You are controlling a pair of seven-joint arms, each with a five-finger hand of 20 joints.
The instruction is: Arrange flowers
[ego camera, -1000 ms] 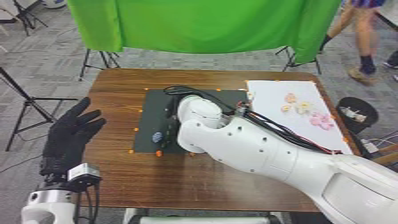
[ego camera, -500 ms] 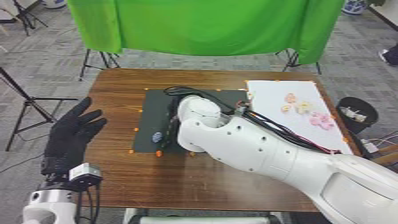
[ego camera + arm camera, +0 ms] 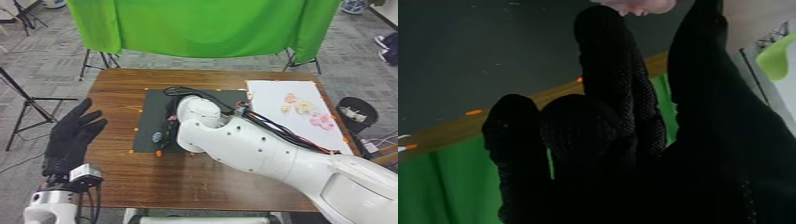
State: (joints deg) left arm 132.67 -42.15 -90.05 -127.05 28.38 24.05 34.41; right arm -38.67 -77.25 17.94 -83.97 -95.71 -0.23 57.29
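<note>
With the loose flowers [image 3: 322,121] laid on the white sheet [image 3: 280,95], we'd guess the supply is kept apart so the dark mat [image 3: 151,117] serves for arranging. A pink flower [image 3: 638,6] sits by the right hand [image 3: 607,55]; can't tell if it's grasped. Left hand [image 3: 67,140] is released, straight, beside the worktop [image 3: 115,100]'s left edge, probably parked clear. Bare wood nearest the robot gives room; backing out rightward, the right arm [image 3: 275,157] could brush the sheet.
</note>
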